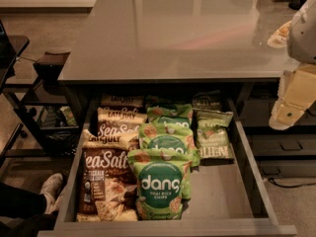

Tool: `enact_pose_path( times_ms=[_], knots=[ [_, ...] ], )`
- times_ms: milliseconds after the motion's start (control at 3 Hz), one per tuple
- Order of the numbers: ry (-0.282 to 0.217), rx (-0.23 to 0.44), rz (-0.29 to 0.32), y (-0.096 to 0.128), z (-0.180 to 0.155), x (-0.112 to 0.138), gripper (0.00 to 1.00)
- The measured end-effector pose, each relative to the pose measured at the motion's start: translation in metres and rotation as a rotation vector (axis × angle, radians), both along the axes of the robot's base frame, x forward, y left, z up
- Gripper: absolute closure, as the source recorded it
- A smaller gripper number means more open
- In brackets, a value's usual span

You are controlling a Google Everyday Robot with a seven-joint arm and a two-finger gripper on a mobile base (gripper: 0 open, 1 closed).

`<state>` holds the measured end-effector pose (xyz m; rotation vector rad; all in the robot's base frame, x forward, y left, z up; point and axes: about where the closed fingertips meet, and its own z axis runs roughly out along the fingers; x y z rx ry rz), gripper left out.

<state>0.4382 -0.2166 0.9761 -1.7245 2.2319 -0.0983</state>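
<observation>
Nearest, at the front of the open drawer, a green dang bag stands beside a brown sea salt chip bag on its left, and a white shoe shows on the floor outside the drawer's left wall. Behind these run two rows going back: more dang bags in the middle and more sea salt bags on the left. The right-hand row holds a pale green snack bag, lying flat with its long axis running near to far, and a second green bag just behind it. The gripper hangs at the right of the scene, outside the drawer and above its right wall, pointing down and to the left. It is fully open, and nothing seems to be in its hold. The pale green snack bag is the bag closest to it, lying to its left and a little nearer and lower, with the drawer wall between them. Farther back, the grey tabletop spreads over the drawer, with a finger of the gripper at its right edge and a dark stool off to the left.
</observation>
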Motion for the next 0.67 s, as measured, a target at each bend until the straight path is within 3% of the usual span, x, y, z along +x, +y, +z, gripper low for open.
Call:
enact_pose_path(
  times_ms=[333, 667],
  knots=[
    [-0.006, 0.003, -0.003, 0.001, 0.000, 0.001, 0.00],
    [0.005, 0.070, -0.021, 0.006, -0.028, 0.004, 0.00]
  ],
)
